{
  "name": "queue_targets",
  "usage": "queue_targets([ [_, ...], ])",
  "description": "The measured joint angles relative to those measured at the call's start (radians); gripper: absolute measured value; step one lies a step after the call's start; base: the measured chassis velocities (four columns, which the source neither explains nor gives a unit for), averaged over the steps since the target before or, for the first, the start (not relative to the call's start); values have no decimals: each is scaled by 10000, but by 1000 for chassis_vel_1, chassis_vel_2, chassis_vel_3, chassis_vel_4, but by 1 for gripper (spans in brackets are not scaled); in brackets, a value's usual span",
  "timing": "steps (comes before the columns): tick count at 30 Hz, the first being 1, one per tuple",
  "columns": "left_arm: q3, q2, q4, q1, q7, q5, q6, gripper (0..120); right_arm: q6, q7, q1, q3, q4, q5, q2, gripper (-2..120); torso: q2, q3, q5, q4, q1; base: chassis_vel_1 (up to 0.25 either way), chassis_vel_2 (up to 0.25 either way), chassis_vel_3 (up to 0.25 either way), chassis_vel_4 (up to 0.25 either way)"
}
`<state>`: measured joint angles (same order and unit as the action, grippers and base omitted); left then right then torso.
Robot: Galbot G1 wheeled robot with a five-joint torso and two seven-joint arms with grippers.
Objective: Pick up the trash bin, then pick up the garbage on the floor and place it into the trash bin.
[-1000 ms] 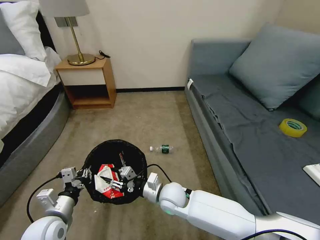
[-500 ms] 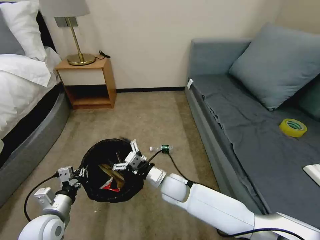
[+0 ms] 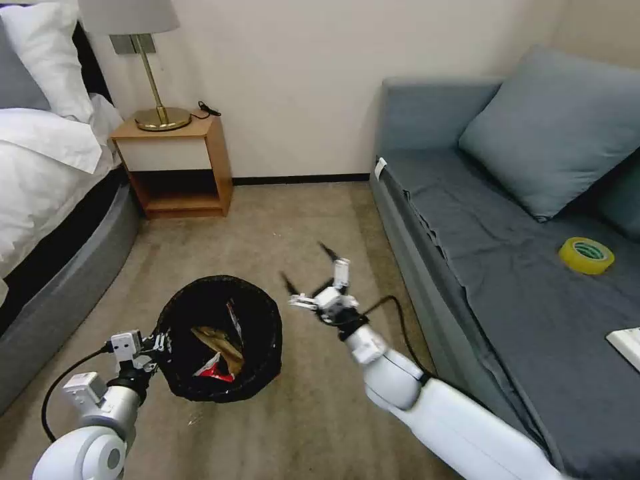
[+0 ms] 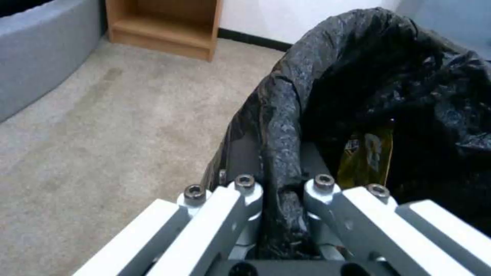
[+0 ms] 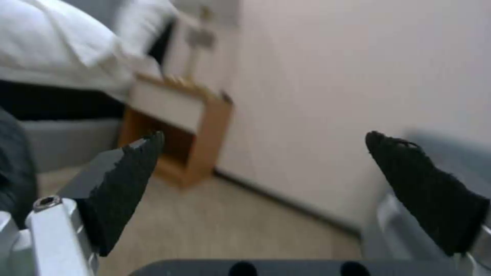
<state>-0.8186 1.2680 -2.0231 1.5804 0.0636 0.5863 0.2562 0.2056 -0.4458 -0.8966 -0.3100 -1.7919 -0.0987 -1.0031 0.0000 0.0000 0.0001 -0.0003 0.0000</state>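
Observation:
The trash bin (image 3: 183,320), lined with a crinkly black bag, hangs low over the carpet at the lower left. My left gripper (image 3: 155,347) is shut on its near rim. In the left wrist view, the left gripper (image 4: 280,191) pinches the bag's folded edge (image 4: 286,115). Garbage lies inside the bin: brown crumpled paper (image 3: 215,335), a red-and-white packet (image 3: 215,370) and a gold wrapper (image 4: 366,153). My right gripper (image 3: 308,268) is open and empty, to the right of the bin and raised above the floor. In the right wrist view, its black fingertips (image 5: 133,172) stand wide apart.
A wooden nightstand (image 3: 177,167) with a brass lamp (image 3: 160,117) stands against the far wall. The bed (image 3: 47,200) runs along the left. The grey sofa (image 3: 507,280) on the right carries a yellow tape roll (image 3: 586,255) and a white box (image 3: 627,347). Open carpet (image 3: 300,220) lies between them.
My right gripper let go of the red-and-white packet in the bin, then rose out and swung right, now covering the spot where a small bottle lay. The bin has shifted slightly.

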Motion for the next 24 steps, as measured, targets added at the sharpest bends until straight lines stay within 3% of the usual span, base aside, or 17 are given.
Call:
queue_targets([
  [4, -42, 13, -29, -36, -72, -58, 89, 4, -1210, -366, -725, 661, -1121, -1587, 615, 100, 0, 0, 0, 3, 0, 0, 0, 0, 0],
  [10, -19, 142, -156, -69, -157, -182, 164, 4, -1912, -553, -1670, 1668, -2236, -2619, 922, 100, 1, -1, 0, 2, 0, 0, 0, 0, 0],
  [16, -249, 201, -350, -42, -229, -181, 258, 4, -1781, -312, -3231, 2938, -3087, -2512, 1159, 100, 0, -1, -1, 1, 0, 0, 0, 0, 0],
  [24, -389, 279, -624, 18, -298, -47, 335, 4, -1739, -308, -3441, 2822, -3133, -1940, 790, 100, 0, 0, -1, 4, 0, 0, 0, 0, 0],
])
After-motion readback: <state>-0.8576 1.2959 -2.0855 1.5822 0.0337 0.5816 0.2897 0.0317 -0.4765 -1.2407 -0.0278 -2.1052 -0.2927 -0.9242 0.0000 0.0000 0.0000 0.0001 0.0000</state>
